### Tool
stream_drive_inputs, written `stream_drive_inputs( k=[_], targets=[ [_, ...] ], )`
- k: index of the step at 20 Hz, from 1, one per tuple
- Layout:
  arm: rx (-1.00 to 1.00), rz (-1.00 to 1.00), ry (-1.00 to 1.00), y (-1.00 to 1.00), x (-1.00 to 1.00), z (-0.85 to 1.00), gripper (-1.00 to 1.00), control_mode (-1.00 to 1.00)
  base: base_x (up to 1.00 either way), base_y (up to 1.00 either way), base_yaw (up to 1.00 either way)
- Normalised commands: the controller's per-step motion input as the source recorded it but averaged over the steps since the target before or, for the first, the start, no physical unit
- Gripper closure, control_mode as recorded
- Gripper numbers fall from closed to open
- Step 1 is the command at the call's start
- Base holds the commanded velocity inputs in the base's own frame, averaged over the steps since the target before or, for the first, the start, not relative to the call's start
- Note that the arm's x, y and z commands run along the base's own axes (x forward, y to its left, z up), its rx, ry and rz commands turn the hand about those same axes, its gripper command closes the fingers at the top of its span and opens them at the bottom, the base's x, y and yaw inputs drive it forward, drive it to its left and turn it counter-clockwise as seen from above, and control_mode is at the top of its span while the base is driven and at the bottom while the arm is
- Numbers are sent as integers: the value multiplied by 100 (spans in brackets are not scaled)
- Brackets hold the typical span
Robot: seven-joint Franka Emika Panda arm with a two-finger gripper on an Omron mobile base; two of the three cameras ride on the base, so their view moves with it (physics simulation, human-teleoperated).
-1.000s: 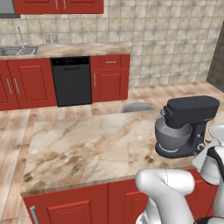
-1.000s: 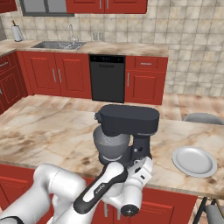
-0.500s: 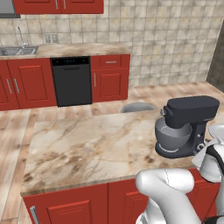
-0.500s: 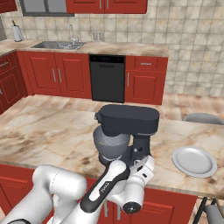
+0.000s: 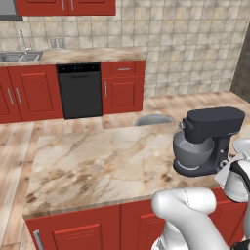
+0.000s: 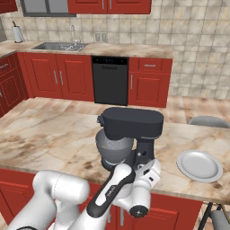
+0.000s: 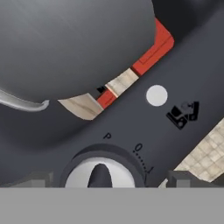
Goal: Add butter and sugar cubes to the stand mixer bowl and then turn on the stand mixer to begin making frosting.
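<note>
The gripper, jaws spread wide, is hovering right at the silver knob on the dark stand mixer, which is standing on the marble counter beside a white plate.

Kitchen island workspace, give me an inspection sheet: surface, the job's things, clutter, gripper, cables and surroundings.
Surface: marble island counter, bare across its left half.
Job's things: stand mixer upright near the counter's front edge, head down over the stand mixer bowl; bowl contents can't be judged. Speed knob close in the hand view, dial marks P, 0, 1 beside it. Butter and sugar cubes: nothing seen.
Clutter: white plate, nothing on it, right of the mixer.
Gripper: gripper open, its tips either side of the knob, contact unclear.
Cables: nothing seen.
Surroundings: red cabinets, black dishwasher, sink, tiled wall, stool seat behind the island.
</note>
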Motion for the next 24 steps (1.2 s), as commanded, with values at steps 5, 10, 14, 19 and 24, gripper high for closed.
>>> stream_drive_inputs(
  k=[5,10,14,19,24],
  targets=[
    [0,0,0,0,13,-10,100,-100,0,0,0],
    [0,0,0,0,4,-9,100,-100,0,0,0],
    [0,-3,-1,-1,0,-9,100,-100,0,0,0],
    [0,-8,-2,0,-2,-16,100,-100,0,0,0],
    [1,-10,-3,0,0,-7,100,-100,0,0,0]
  ],
)
